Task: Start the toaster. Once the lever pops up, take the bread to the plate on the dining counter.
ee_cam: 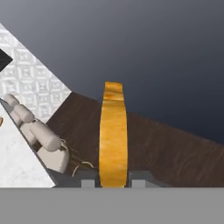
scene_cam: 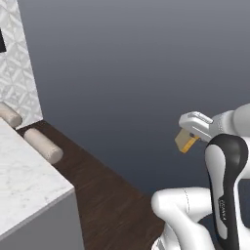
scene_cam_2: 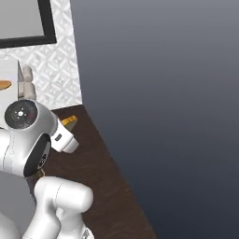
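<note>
The dining counter lies at the left, stools along its far edge. The plate shows as an orange sliver at the left edge of the right base view. The gripper is to the right, clear of the counter, pinching the bread edge-on (crust toward the camera). The carry therefore runs leftward.

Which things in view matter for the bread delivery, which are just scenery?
Job:
- bread, clamped edge-on in the gripper
- dining counter, marble top
- plate, orange sliver at the frame edge

Scenery:
- beige stools along the counter
- dark wood floor
- patterned wall
</note>
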Motion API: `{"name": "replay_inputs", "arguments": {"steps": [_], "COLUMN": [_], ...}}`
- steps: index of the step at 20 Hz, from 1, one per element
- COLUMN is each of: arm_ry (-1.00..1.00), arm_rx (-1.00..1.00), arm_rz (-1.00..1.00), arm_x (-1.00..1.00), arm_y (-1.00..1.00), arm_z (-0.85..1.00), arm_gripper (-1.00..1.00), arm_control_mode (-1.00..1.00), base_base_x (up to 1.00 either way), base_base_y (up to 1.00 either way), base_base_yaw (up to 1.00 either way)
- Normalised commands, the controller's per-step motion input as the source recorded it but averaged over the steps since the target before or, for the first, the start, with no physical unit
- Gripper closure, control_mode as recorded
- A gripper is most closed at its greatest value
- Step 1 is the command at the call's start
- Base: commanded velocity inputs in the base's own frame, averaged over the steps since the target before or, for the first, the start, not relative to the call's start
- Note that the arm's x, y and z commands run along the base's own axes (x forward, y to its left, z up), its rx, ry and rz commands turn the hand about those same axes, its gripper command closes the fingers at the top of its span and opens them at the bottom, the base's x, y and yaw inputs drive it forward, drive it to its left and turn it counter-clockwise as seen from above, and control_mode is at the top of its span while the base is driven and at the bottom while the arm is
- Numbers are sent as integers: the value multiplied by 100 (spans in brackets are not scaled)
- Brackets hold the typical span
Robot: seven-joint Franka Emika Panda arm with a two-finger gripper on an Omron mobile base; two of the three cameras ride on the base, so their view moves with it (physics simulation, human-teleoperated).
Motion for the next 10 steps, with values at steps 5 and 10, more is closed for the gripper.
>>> {"name": "replay_inputs", "arguments": {"steps": [5, 10], "arm_ry": [0, 0], "arm_rx": [0, 0], "arm_rz": [0, 0], "arm_x": [0, 0], "arm_y": [0, 0], "arm_z": [0, 0], "arm_gripper": [100, 100], "arm_control_mode": [100, 100], "base_base_x": [100, 100], "base_base_y": [-1, -7], "base_base_yaw": [39, 41]}}
